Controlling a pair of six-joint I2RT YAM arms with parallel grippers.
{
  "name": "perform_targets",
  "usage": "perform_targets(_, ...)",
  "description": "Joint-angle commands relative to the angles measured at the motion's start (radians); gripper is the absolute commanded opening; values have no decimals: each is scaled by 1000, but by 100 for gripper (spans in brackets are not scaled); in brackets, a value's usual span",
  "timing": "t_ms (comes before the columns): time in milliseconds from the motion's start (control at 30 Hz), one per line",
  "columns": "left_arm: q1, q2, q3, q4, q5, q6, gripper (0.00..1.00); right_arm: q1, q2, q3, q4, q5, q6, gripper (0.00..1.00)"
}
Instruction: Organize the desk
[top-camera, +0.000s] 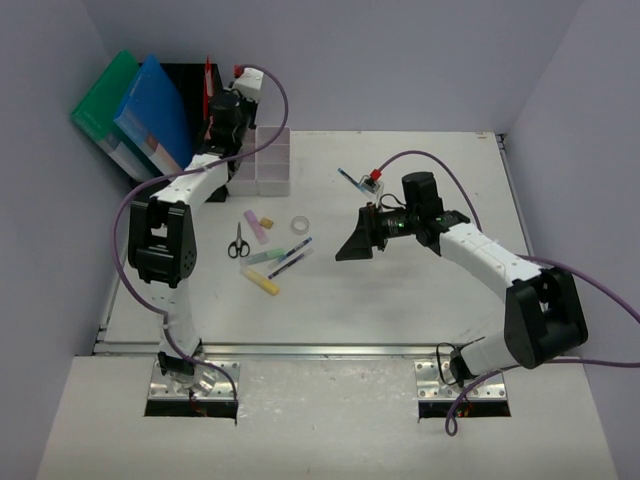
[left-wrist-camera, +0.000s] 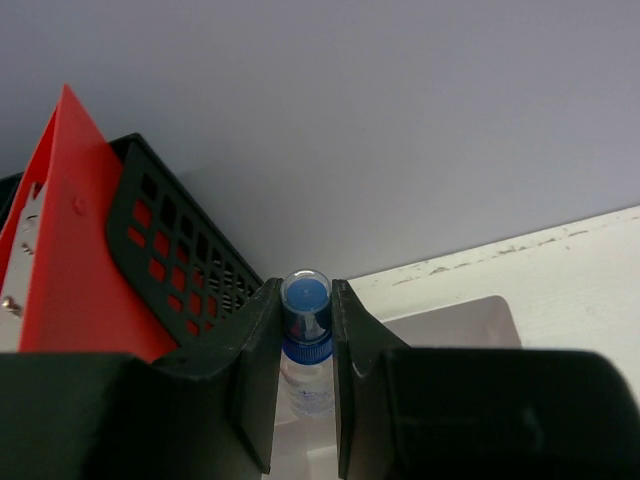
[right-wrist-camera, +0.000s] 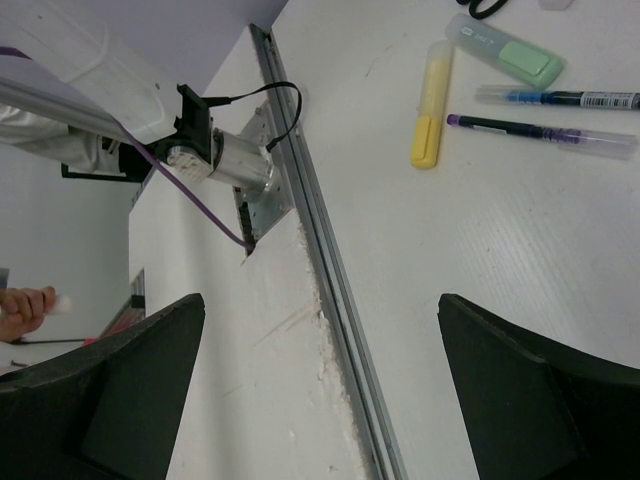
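Note:
The desk (top-camera: 420, 300) is the white tabletop with a silver rail (top-camera: 320, 350) along its near edge. My left gripper (left-wrist-camera: 306, 312) is shut on a small clear bottle with a blue cap (left-wrist-camera: 305, 345). It holds the bottle over the white compartment tray (left-wrist-camera: 450, 325), right beside the black mesh rack (left-wrist-camera: 170, 240). In the top view this gripper (top-camera: 232, 140) is at the tray's (top-camera: 272, 170) far left corner. My right gripper (top-camera: 355, 242) is open and empty above the desk's middle; in its wrist view (right-wrist-camera: 335, 400) it looks down at the rail (right-wrist-camera: 320, 250).
Scissors (top-camera: 238, 241), a pink highlighter (top-camera: 257, 230), a tape roll (top-camera: 299, 223), a green highlighter (top-camera: 265, 257), two pens (top-camera: 290, 255) and a yellow highlighter (top-camera: 260, 282) lie left of centre. A pen (top-camera: 350, 180) lies behind. The rack holds blue (top-camera: 155, 115), green and red folders.

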Motion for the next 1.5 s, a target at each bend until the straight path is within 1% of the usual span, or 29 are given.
perform_targets(0,38,16,67,52,46,-45,0,-6,7,54,14,-18,-12,99)
perform_targets(100,63,35,79,38,68,-87,0,-6,11,63,-2,-18,-21,99)
perform_targets(267,74,49,71,33,102,-123,0,-6,25,78,-14,-19,-22,99)
perform_targets(533,77,72,56,68,91,-133,0,-6,25,79,-18,-25,-25,99)
perform_targets(633,86,92,65,70,85,-159,0,-6,24,77,-27,-27,-32,99)
perform_targets(700,91,108,82,45,78,-179,5,-6,26,85,-34,-25,-34,99)
perform_targets(767,97,113,77,38,76,-196,17,-6,30,92,-44,-25,-39,99)
perform_targets(800,101,110,71,39,77,-204,24,-6,31,96,-48,-27,-40,99)
perform_targets(833,105,107,66,39,80,-210,34,-6,33,99,-50,-29,-41,99)
perform_targets(867,107,102,64,37,83,-214,47,-6,35,101,-52,-32,-41,99)
perform_targets(900,110,100,62,33,84,-220,54,-6,35,102,-53,-36,-41,99)
perform_targets(1000,117,62,49,21,93,-236,67,-6,28,100,-54,-41,-41,99)
perform_targets(1100,125,13,29,0,102,-251,68,-6,20,99,-57,-41,-41,99)
perform_targets(1133,130,-47,-9,-14,124,-254,68,-6,14,100,-60,-43,-41,99)
perform_targets(1267,158,-187,-121,-32,177,-271,68,-6,-4,102,-69,-42,-48,99)
perform_targets(1333,218,-238,-157,-46,193,-268,67,-6,-13,100,-71,-42,-51,99)
perform_targets(1467,341,-249,-166,-99,223,-299,66,-6,-21,95,-72,-45,-54,99)
